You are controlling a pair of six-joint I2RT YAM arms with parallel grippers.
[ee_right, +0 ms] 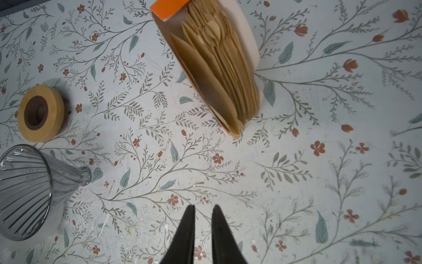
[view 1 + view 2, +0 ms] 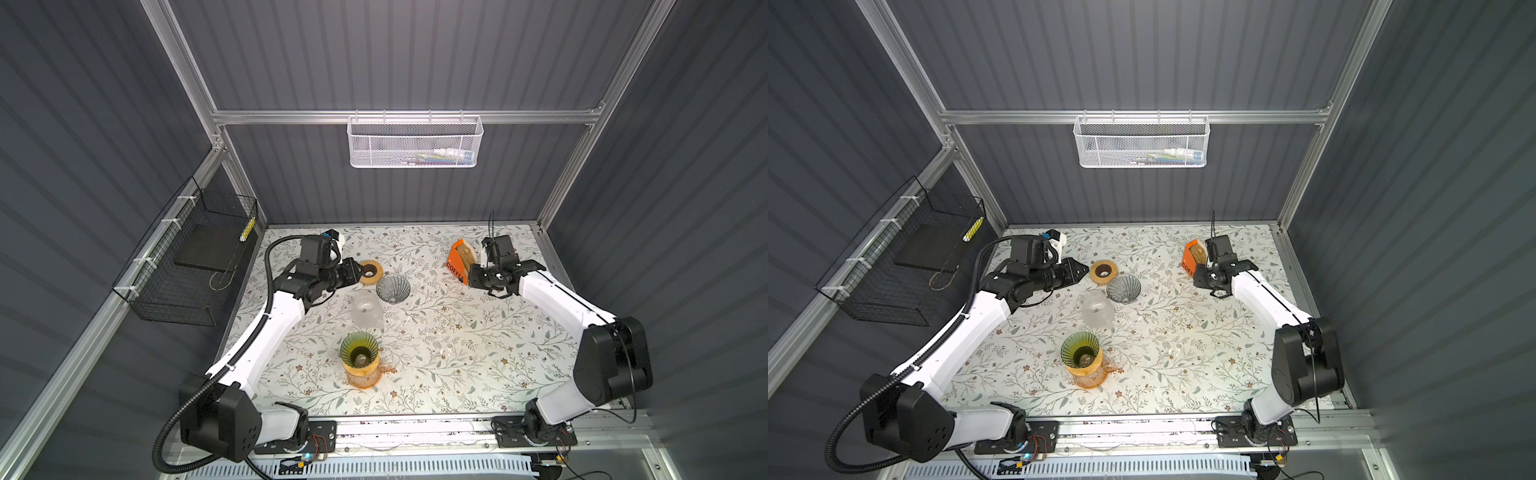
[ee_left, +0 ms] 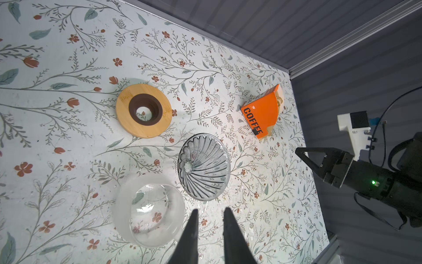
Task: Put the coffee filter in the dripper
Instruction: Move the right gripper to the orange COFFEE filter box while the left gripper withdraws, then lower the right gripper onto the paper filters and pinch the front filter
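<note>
**A:** Where are the filters?

**B:** The filters (image 1: 219, 68) stand on edge, fanned out, in the orange box (image 2: 456, 262), their brown paper showing through its open side. The box sits on the table (image 2: 457, 353) toward the far right corner.

**A:** Is anything holding one?

**B:** No. The right gripper (image 1: 203, 206) hangs just beside the box with its tips over bare table, apart from the paper. Its jaws stand a narrow gap apart with nothing between them.

**A:** And the dripper?

**B:** Two show. The grey dripper (image 2: 392, 289) stands upright on its narrow end near the middle of the table, well left of the box. The green dripper (image 2: 359, 348) sits upright on an amber carafe (image 2: 363, 376) toward the front, well apart from the box.

**A:** What lies around the grey one?

**B:** A wooden ring (image 3: 143, 110) with a dark collar lies flat just behind it. A clear glass bowl (image 3: 148, 210) sits just in front of it. I cannot tell whether bowl and dripper touch.

**A:** The left arm?

**B:** The left gripper (image 3: 210, 209) is at the ring's left edge in both top views, but it does not touch. Its jaws are slightly apart and empty. In the left wrist view the tips show over the table beside the bowl's rim.
</note>
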